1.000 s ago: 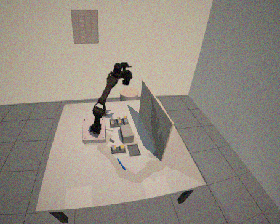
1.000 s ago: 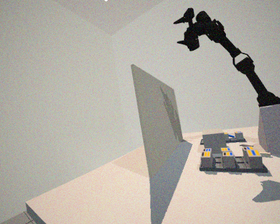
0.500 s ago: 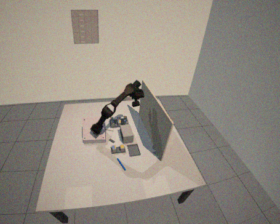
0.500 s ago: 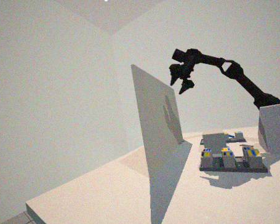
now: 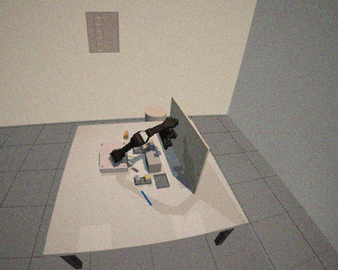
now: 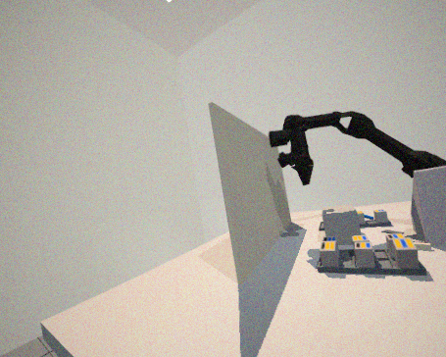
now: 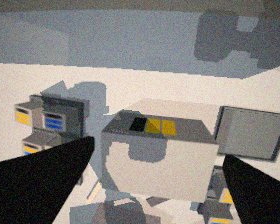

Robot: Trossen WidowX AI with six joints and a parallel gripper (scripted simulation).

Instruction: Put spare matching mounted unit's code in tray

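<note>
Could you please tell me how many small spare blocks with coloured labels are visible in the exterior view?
4: three in a front row, left, middle, right; one farther back. Others may be hidden.

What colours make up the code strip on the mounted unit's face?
Black, then two yellow squares, on the mounted unit; the wrist view shows it best.

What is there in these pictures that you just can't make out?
- Poster on the wall, top view: print too small.
- Big grey box, wrist view: its colour patches blurred, no printed characters readable.
- Small boxes, wrist view: partly hidden by the open jaws.
- Tray, wrist view: cut by the edge.
</note>
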